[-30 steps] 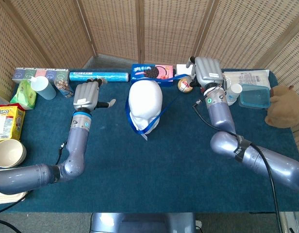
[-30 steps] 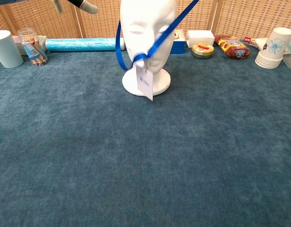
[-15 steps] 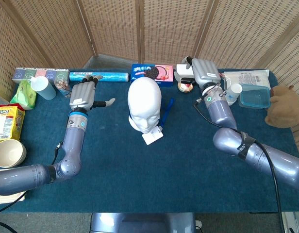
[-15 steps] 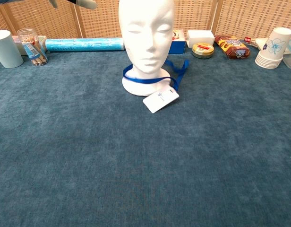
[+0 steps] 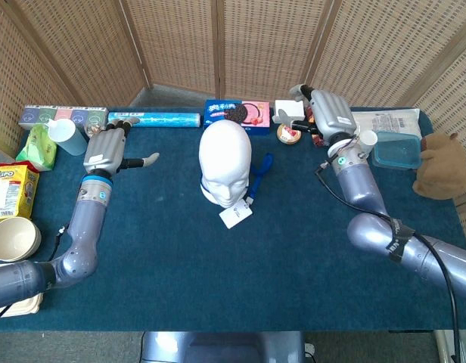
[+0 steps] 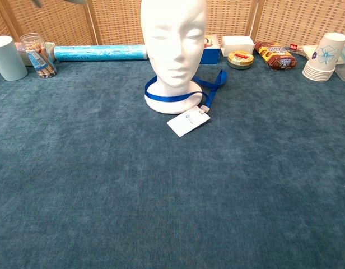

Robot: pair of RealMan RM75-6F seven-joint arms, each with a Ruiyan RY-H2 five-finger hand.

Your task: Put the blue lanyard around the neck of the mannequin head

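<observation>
Head view is showing both hands hovering over the far half of the blue table (image 5: 293,280), each holding nothing. Left hand (image 5: 107,149) is floating near the far left corner with fingers stretched flat and thumb sticking out sideways, touching nothing. Right hand (image 5: 329,114) is hanging near the far edge, right of centre, above a small round tin (image 5: 288,134); its fingers are lying loosely apart, gripping nothing. Between the hands, the white mannequin head (image 5: 226,162) is standing upright near the middle of the far edge. Blue lanyard (image 6: 178,95) is circling its neck, resting on the base, with a loop trailing to the right. White badge card (image 6: 188,123) is lying flat on the cloth just in front of the base.
</observation>
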